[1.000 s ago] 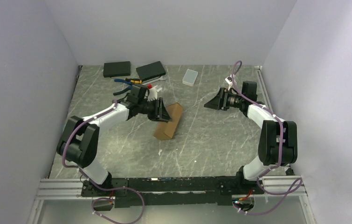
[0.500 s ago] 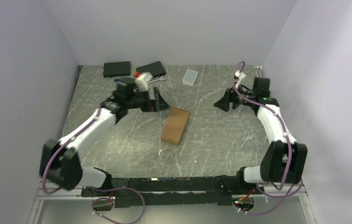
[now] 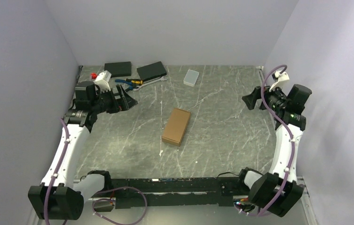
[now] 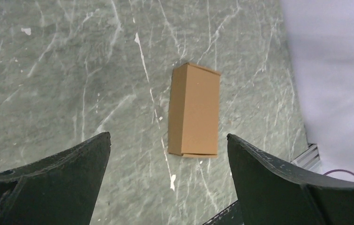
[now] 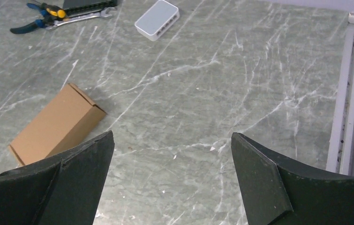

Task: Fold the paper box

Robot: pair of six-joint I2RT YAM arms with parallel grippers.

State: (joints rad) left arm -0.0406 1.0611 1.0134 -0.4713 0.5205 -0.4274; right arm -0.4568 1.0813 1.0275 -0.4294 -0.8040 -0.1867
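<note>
The paper box (image 3: 176, 126) is a closed brown cardboard box lying flat in the middle of the table, with nothing touching it. It shows lengthwise in the left wrist view (image 4: 195, 110) and at the left in the right wrist view (image 5: 55, 124). My left gripper (image 3: 127, 99) hangs raised at the far left, well away from the box, and its jaws stand wide open and empty (image 4: 168, 137). My right gripper (image 3: 252, 101) is raised near the right wall, also open and empty (image 5: 172, 135).
Two flat black boxes (image 3: 117, 69) (image 3: 151, 70) lie at the back left, with pliers and a wrench (image 3: 130, 83) in front of them. A small white plastic case (image 3: 191, 77) sits at the back centre. A metal rail (image 5: 348, 93) runs along the table's right edge.
The left gripper let go of the box, opened wide and drew back to the left. The box dropped flat onto the table. The right gripper opened fully and withdrew toward the right wall.
</note>
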